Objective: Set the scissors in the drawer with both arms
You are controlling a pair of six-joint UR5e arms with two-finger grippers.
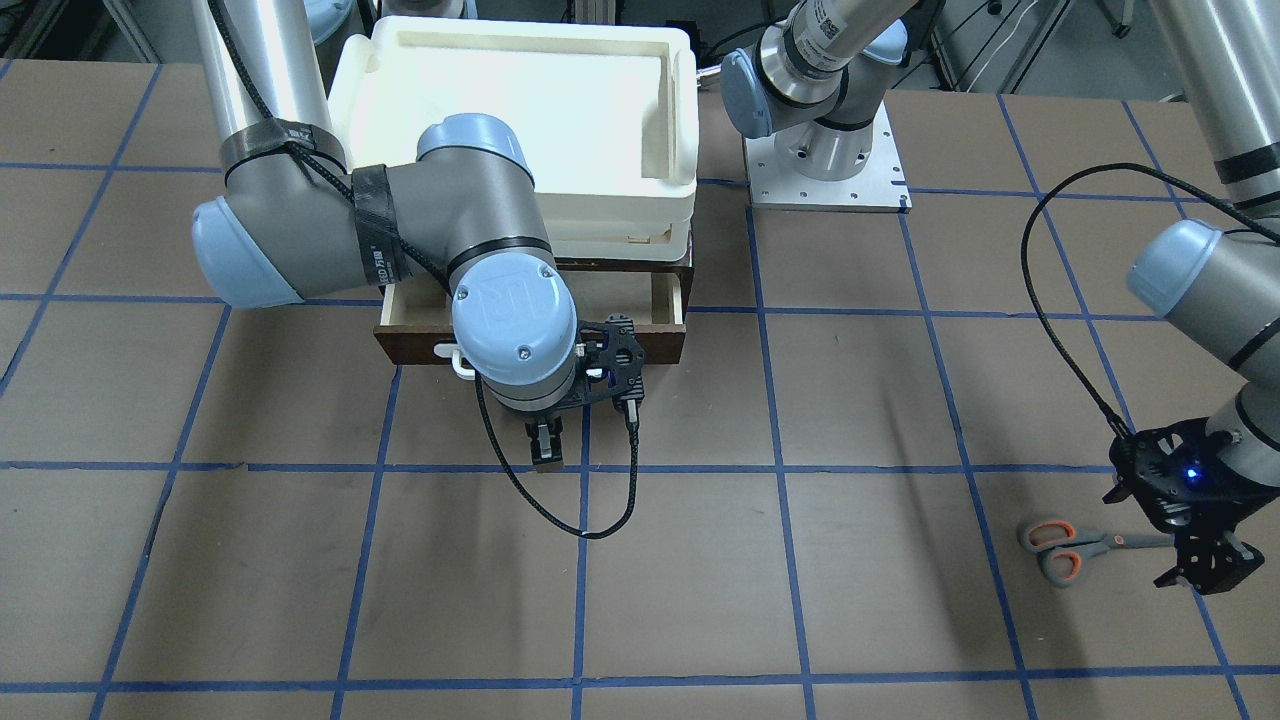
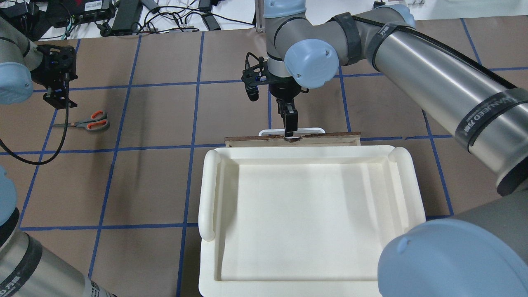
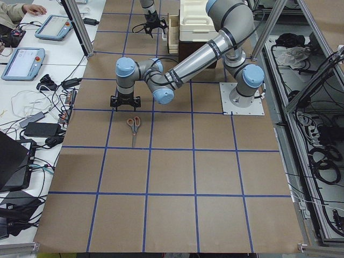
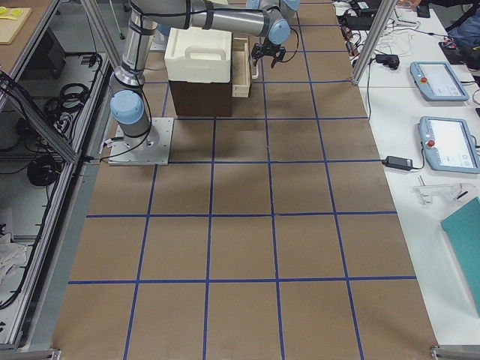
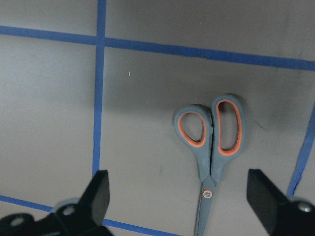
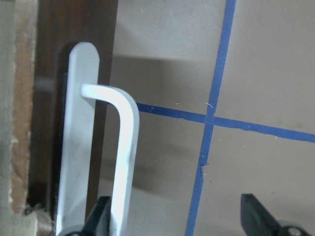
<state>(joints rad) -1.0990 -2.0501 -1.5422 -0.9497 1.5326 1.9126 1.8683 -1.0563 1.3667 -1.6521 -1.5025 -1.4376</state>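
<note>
The scissors [image 1: 1065, 545] lie flat and closed on the brown table, also in the overhead view [image 2: 84, 123] and the left wrist view [image 5: 211, 142]. My left gripper [image 5: 179, 196] is open and empty well above their blades; it also shows in the front view [image 1: 1205, 565]. The dark brown drawer [image 1: 660, 345] is pulled partly out and shows its pale interior. My right gripper [image 6: 177, 221] is open at the drawer's white handle [image 6: 123, 147], which lies just inside one finger [image 6: 101, 216]. It also shows in the overhead view [image 2: 288, 123].
A white plastic bin [image 2: 309, 214] sits on top of the cabinet that holds the drawer. The left arm's base plate [image 1: 825, 165] stands beside it. A black cable [image 1: 600, 500] hangs from the right wrist. Blue tape lines grid the table.
</note>
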